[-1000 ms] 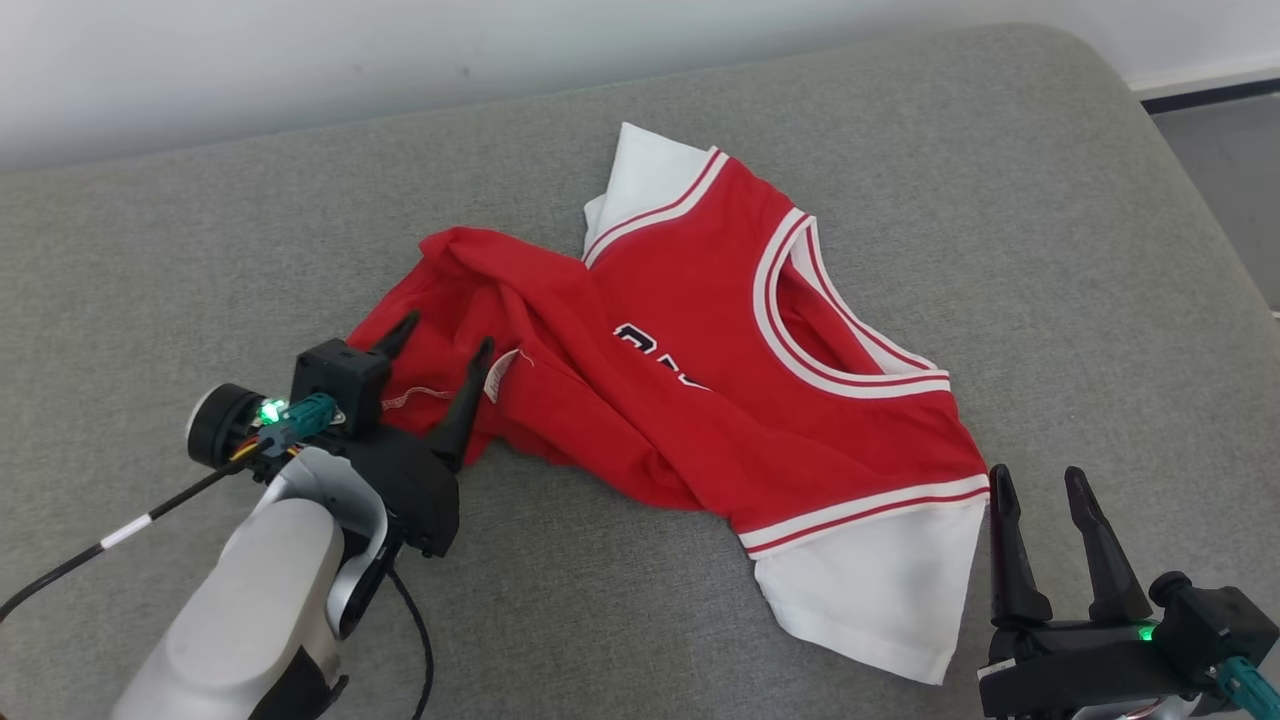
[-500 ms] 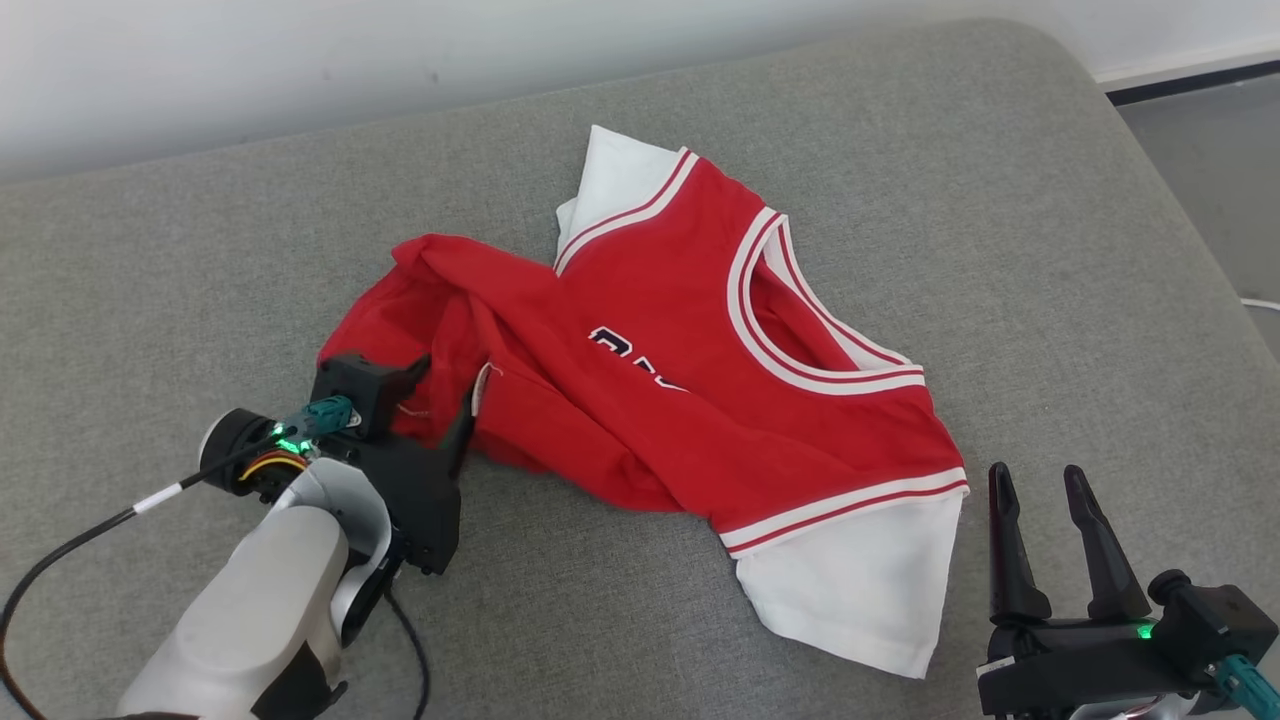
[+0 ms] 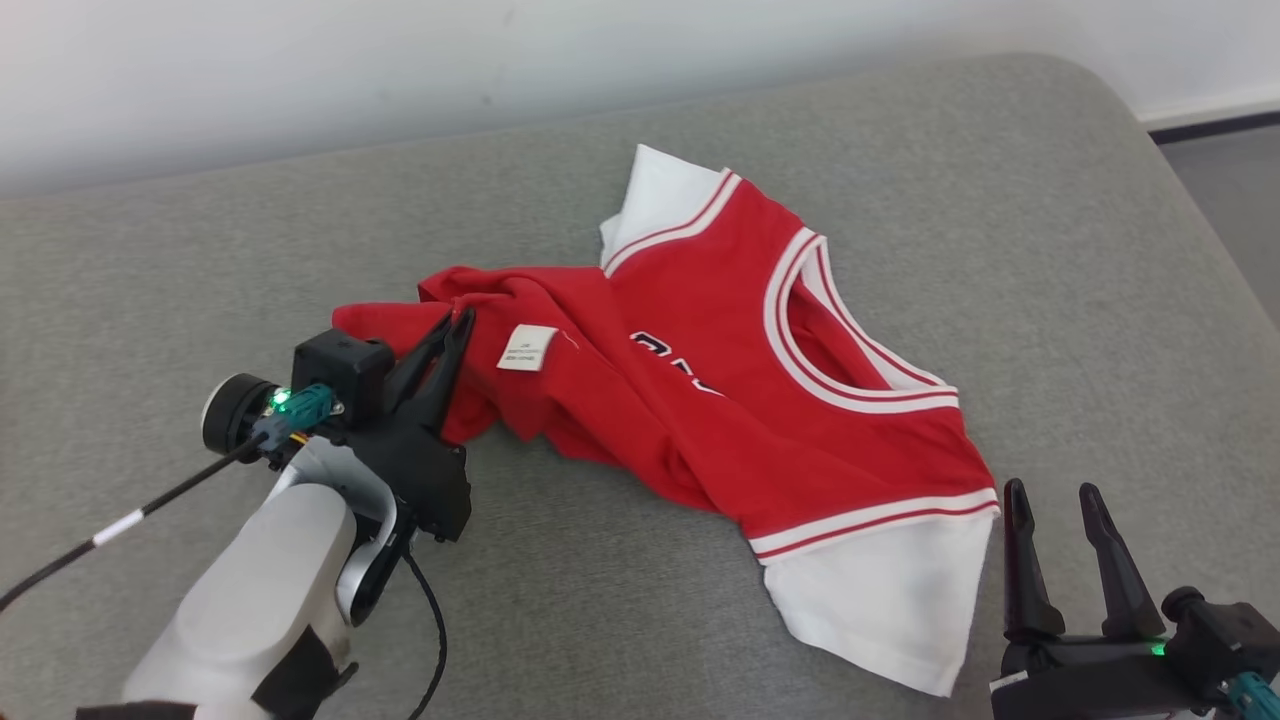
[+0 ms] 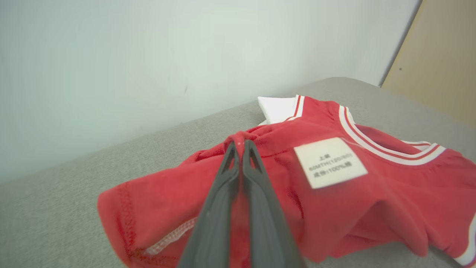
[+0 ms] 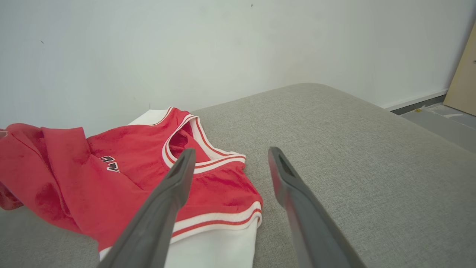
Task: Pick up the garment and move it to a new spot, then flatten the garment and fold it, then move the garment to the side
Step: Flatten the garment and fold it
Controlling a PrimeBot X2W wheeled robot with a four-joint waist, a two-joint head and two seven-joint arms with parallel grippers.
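Note:
The garment (image 3: 720, 400) is a small red jersey with white sleeves and white-striped trim, lying crumpled on a grey cushion (image 3: 620, 620). My left gripper (image 3: 455, 325) is shut on the garment's red hem end at the left, lifting a fold of it. In the left wrist view the closed fingers (image 4: 238, 175) pinch the red cloth (image 4: 156, 201) beside a white care label (image 4: 329, 162). My right gripper (image 3: 1050, 495) stands open at the lower right, just right of the near white sleeve (image 3: 880, 590), holding nothing. The right wrist view shows its spread fingers (image 5: 178, 178) beside the garment (image 5: 122, 163).
A pale wall (image 3: 400, 60) runs behind the cushion. The cushion's rounded right corner (image 3: 1090, 90) drops to a grey floor (image 3: 1230, 190). A black cable (image 3: 100, 545) trails from my left wrist. A tan panel (image 4: 438, 56) stands at the far right.
My left gripper has closed on the red hem and pulled it up, turning out the white label. The right gripper has stayed open in place. The camera has shifted a little.

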